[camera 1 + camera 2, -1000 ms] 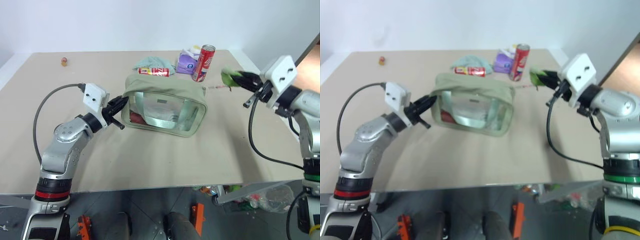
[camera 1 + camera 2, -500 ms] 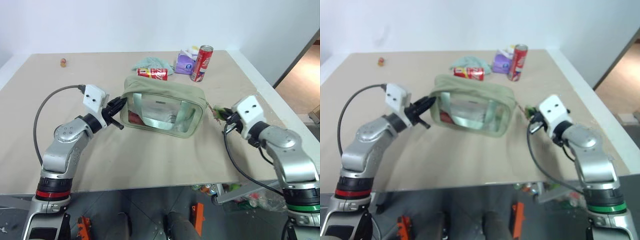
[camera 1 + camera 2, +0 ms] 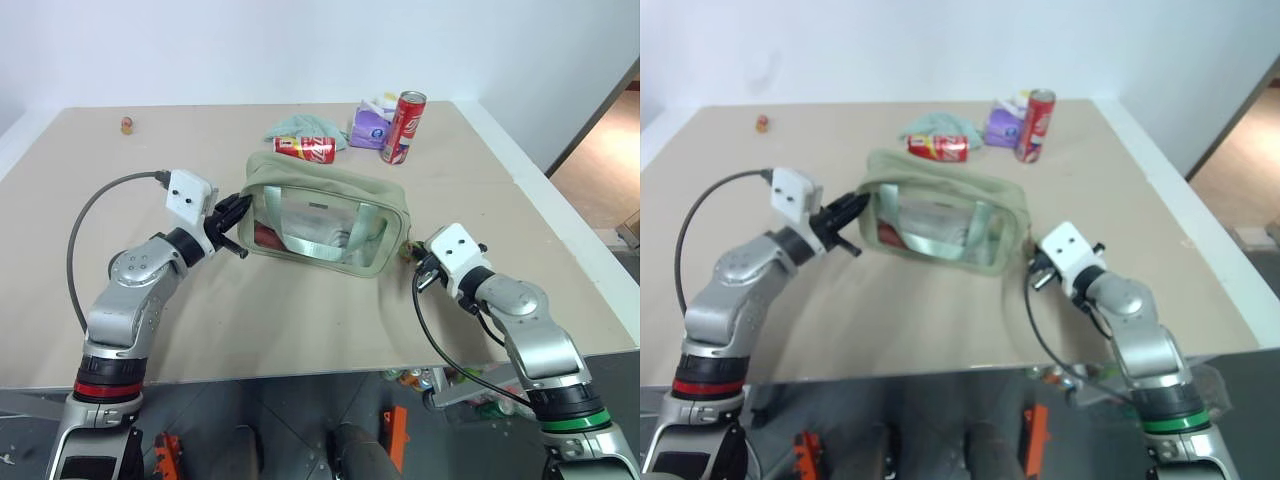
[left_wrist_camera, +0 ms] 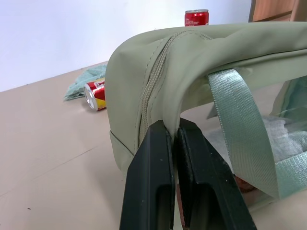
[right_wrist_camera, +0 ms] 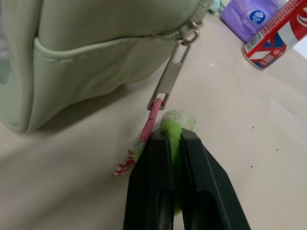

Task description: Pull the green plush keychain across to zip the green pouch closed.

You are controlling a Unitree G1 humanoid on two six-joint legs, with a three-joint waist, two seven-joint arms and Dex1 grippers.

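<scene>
Head view: green pouch (image 3: 328,215) mid-table; left gripper (image 3: 236,215) clamps its left end. Right wrist view: right gripper (image 5: 172,139) grips the green plush keychain (image 5: 175,125) just beside the pouch's right end. Zip apparently closed; release follows.

Green pouch (image 3: 325,226) mid-table (image 3: 300,320); left gripper (image 3: 236,212) at its left end, right gripper (image 3: 418,258) with green plush keychain (image 5: 173,125) at its right end. Behind: lying can (image 3: 306,148), cloth (image 3: 300,126), packet (image 3: 370,128), upright can (image 3: 404,127).
</scene>
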